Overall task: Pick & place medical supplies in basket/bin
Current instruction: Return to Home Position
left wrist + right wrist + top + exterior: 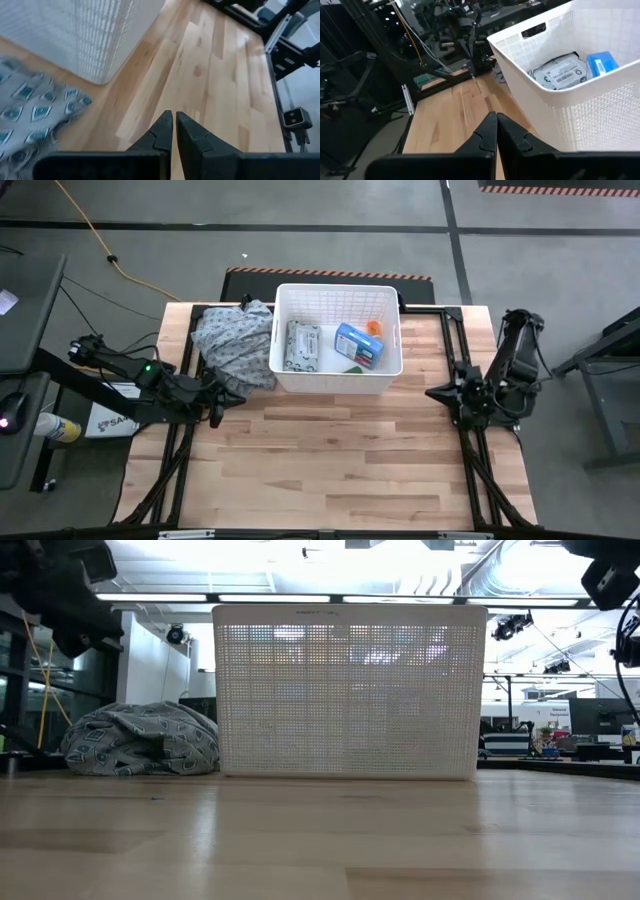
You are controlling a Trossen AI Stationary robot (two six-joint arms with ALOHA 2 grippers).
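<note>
Pale wooden planks form the table, with grey concrete floor all around it in the high view. At upper centre of that frame stands the white basket, and the supplies lie inside it. The wipes pack is on the left of its floor and the blue box right of centre. The orange bottle is just above the box, and the green tube lies by the lower wall. A white tube I cannot make out. The grey patterned cloth heap lies against the basket's left wall, touching it, and is no part of the job.

No supply lies on the bare boards, so the placing looks complete. The left gripper sits low at the frame's left, just below the cloth, its fingers slightly open on nothing. The right gripper sits near the table's right edge, clear of the basket, fingers together and empty. By my judgement both are empty because nothing is left to carry, and the arms sit folded at the sides to rest.
</note>
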